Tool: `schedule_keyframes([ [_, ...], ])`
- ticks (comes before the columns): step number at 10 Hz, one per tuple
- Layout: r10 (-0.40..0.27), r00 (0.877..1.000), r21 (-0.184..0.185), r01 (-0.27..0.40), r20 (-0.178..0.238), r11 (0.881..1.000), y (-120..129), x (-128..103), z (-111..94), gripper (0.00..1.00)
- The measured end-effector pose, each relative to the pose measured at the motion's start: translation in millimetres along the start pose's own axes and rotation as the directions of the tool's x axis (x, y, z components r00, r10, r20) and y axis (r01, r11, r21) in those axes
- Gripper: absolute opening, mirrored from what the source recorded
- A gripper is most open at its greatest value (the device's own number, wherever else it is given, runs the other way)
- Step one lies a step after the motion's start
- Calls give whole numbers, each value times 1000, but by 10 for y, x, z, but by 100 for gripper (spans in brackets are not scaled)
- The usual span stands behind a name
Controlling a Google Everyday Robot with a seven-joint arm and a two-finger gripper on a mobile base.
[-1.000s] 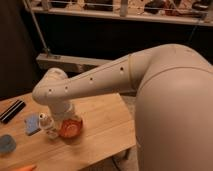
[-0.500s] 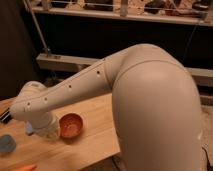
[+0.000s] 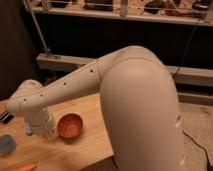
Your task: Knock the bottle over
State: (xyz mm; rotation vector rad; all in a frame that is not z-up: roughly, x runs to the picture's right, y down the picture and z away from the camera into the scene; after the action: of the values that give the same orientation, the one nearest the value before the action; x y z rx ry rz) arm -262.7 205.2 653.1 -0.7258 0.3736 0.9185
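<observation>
One broad white arm [image 3: 135, 100] fills most of what we see. Its forearm runs toward 9 o'clock and bends down over the wooden table [image 3: 90, 145]. We find the gripper [image 3: 44, 131] low over the tabletop at the end of that bend, at about 8 o'clock in the view. Whether it is apart or together we cannot tell. Just at its 9 o'clock side we make out a small blue shape, which is the sponge [image 3: 28, 129]. It is mostly hidden behind the wrist. We see the red-brown bowl [image 3: 70, 125] standing just beside the gripper at its 3 o'clock. At 8 o'clock from the gripper, at the view's left edge, lies another blue thing [image 3: 6, 144], apart from the sponge.
</observation>
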Motion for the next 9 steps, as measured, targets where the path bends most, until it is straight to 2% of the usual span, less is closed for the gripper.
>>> schedule_keyframes([
  [1, 0, 1000, -3, 0, 4, 1000, 13, -78, 17, 0],
  [3, -17, 993, -30, 21, 115, 999, 146, -623, -48, 0],
  [4, -21, 983, -49, 30, 183, 998, 224, -860, -182, 0],
  [5, -31, 962, -57, 48, 270, 997, 281, -1116, -376, 0],
  [6, -38, 944, -54, 58, 326, 997, 300, -1231, -523, 0],
  [7, -44, 929, -41, 63, 369, 997, 257, -1264, -645, 0],
  [8, -42, 919, -28, 58, 392, 998, 148, -1155, -750, 0],
  [9, -27, 917, -27, 41, 398, 999, 32, -1020, -819, 0],
])
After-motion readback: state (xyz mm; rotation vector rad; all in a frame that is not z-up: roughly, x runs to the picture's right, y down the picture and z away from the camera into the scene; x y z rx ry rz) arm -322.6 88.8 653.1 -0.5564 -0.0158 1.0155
